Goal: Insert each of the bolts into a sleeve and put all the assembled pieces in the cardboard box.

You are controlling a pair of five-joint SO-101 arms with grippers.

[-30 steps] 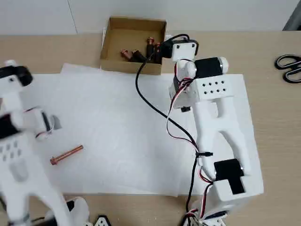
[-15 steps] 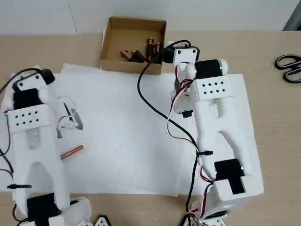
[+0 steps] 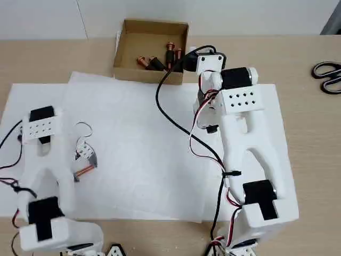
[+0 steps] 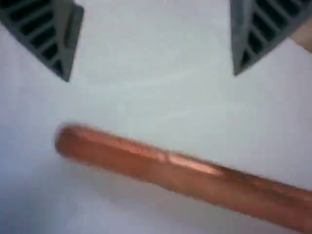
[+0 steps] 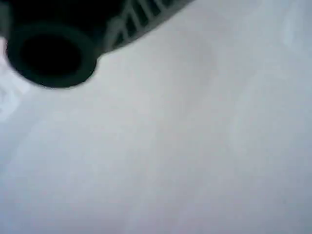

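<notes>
Left wrist view: bolt [image 4: 180, 168] just beyond spread left hand [image 4: 151, 73]

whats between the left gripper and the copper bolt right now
Only bare white sheet: in the left wrist view the open left gripper hangs over the bolt, not touching.

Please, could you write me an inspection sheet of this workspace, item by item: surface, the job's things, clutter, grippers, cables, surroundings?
Surface: wooden table with a white sheet spread on it.
Job's things: cardboard box at the sheet's far edge, holding assembled pieces; one loose bolt lying on the sheet; a black sleeve over the sheet.
Clutter: scissors on the bare table.
Grippers: left gripper open, above the loose bolt; right gripper holding the black sleeve.
Cables: black cable loops over the sheet.
Surroundings: pale wall behind the table.
</notes>
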